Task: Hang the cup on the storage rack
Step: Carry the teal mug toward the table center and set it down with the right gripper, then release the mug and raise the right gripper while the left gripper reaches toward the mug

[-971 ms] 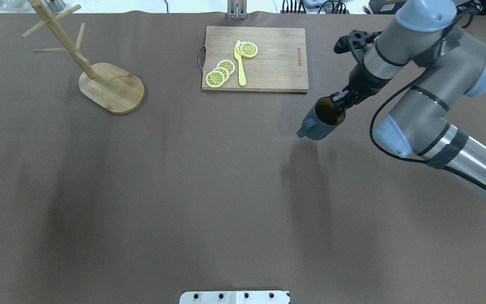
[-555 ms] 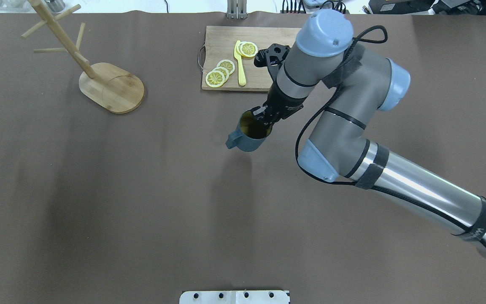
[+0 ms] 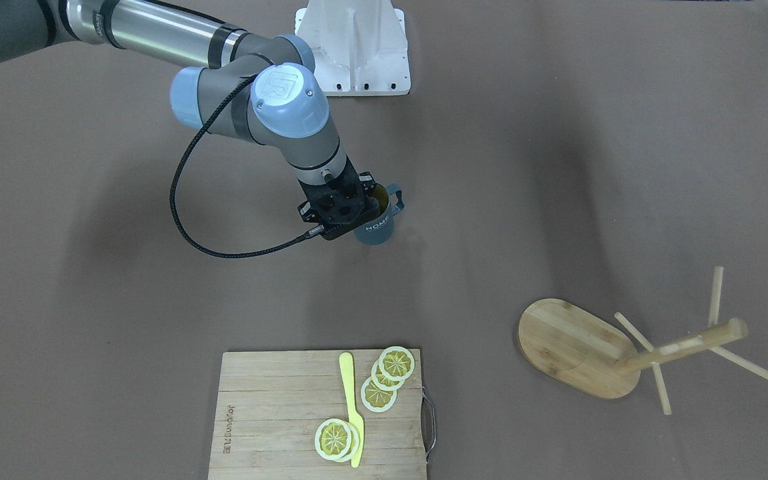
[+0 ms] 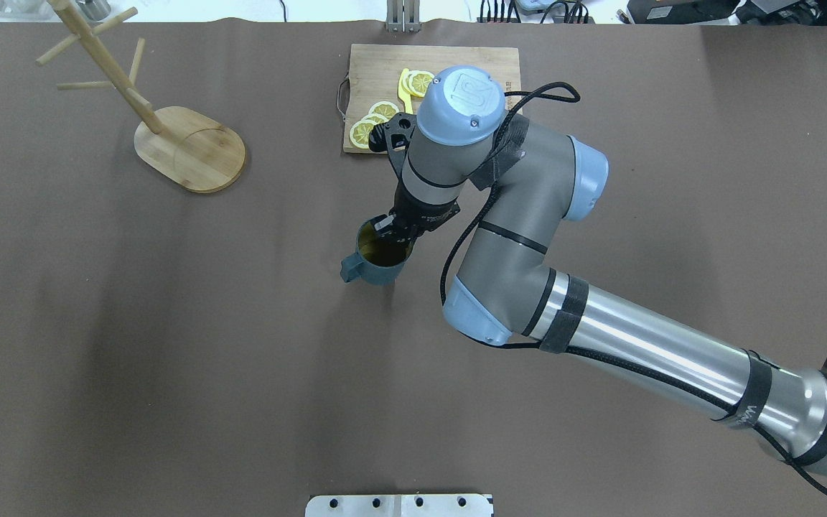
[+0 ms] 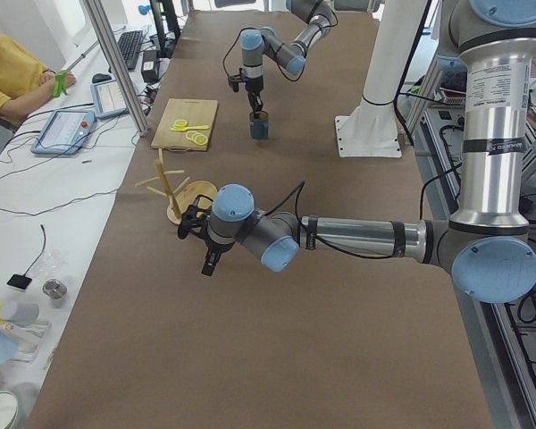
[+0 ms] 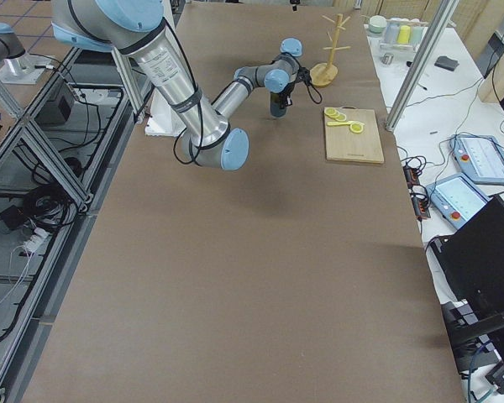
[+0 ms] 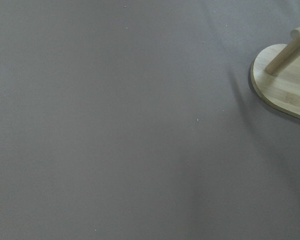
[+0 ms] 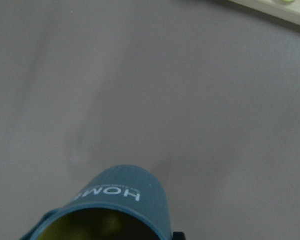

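The cup (image 4: 376,258), a dark teal smooth mug with a yellow inside and white "HOME" lettering (image 3: 377,227), is upright near the table's middle, its handle pointing to my left. My right gripper (image 4: 392,233) is shut on the cup's rim from above. The cup (image 8: 126,197) sits low, and I cannot tell whether it touches the table. The storage rack (image 4: 191,148), a bamboo mug tree on an oval base (image 3: 577,348), stands at the far left, well away from the cup. My left gripper (image 5: 207,261) hangs above the table near the rack; I cannot tell whether it is open.
A slatted cutting board (image 3: 271,400) with lemon slices (image 3: 391,370) and a yellow knife (image 3: 352,400) lies at the table's far edge, just beyond the right arm. The rack's base (image 7: 285,85) shows in the left wrist view. The robot's white base plate (image 4: 399,505) is at the near edge.
My right arm has carried the cup leftward, from right of the cutting board to the table's middle, and nearer the robot. The grip on the rim is unchanged.
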